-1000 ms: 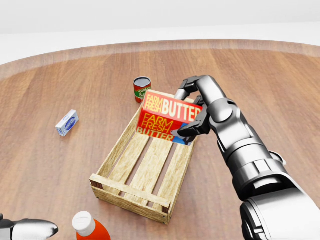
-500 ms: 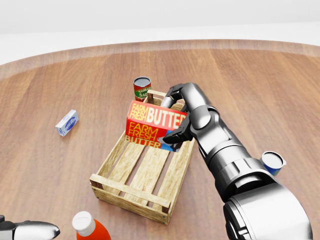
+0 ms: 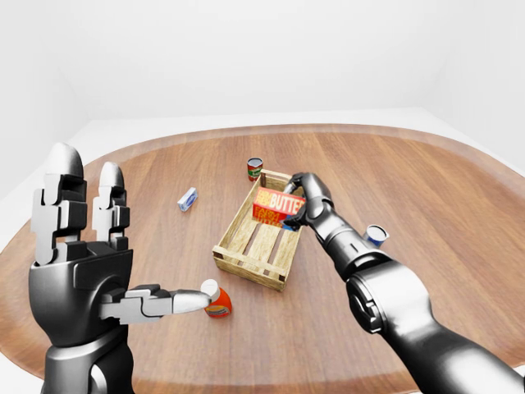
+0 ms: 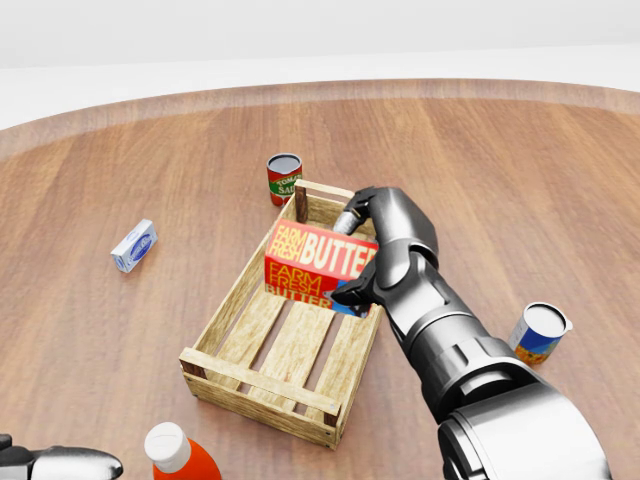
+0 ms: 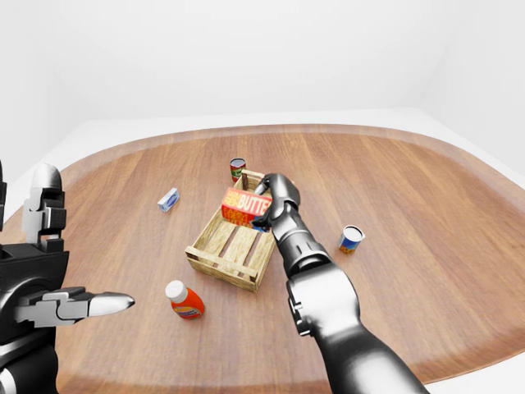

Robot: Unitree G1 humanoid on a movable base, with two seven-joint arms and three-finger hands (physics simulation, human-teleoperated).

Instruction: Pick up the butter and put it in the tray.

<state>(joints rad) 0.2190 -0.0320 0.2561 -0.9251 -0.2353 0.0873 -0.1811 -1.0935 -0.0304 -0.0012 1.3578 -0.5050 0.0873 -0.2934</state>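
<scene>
I've got the right hand (image 4: 368, 252) clamped round the butter (image 4: 318, 262), fingers over its top edge and thumb under its right end, so the box hangs tilted over the far half of the tray (image 4: 262, 383), inside its rim but, as far as I can tell, not down on the slats. Gripping from the right end keeps the label side clear and my arm outside the crate wall. Left hand (image 3: 86, 267) is raised and spread wide, holding nothing, parked off the table's (image 4: 120, 150) near edge. Tomato can (image 4: 284, 178) sits just beyond the tray's far corner; small blue carton (image 4: 133, 245) well left; blue-labelled can (image 4: 540, 332) to the right; orange bottle (image 4: 178, 456) near the closest corner. Next I'd lower and release.
</scene>
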